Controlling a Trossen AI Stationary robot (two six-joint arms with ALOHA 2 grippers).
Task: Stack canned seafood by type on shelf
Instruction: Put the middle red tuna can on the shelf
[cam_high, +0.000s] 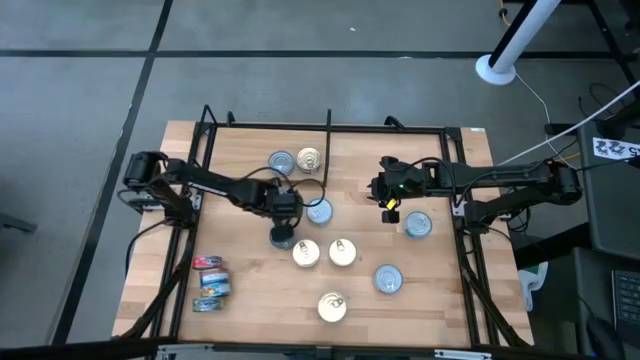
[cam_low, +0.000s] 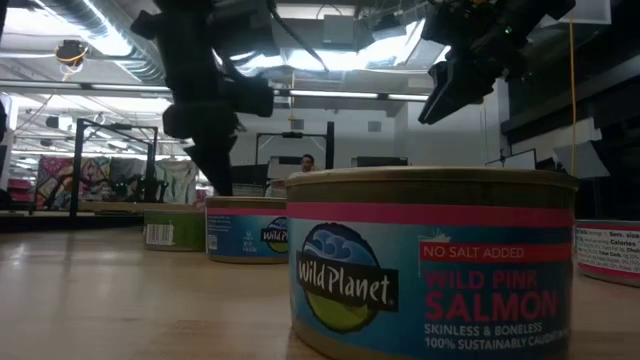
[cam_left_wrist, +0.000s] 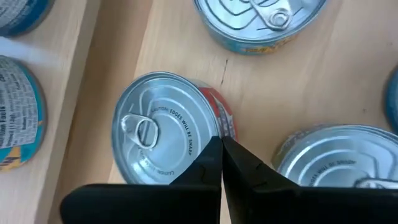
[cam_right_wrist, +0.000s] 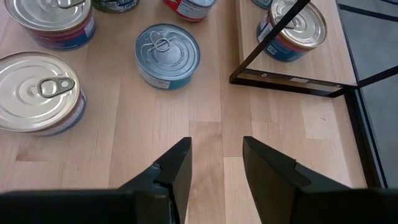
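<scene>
left gripper (cam_high: 283, 238): my jaws closed, empty, over silver-topped red-label round tin (cam_left_wrist: 163, 138)
right gripper (cam_high: 390, 203): jaws part-open, empty
progress: most tins unstacked on light wooden shelf (cam_high: 420, 290)

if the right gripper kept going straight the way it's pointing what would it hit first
Probably the bare wooden shelf board: the right gripper hangs open over an empty patch. The nearest tin, a silver-blue-topped can, sits off to one side, though depth is hard to judge.
</scene>
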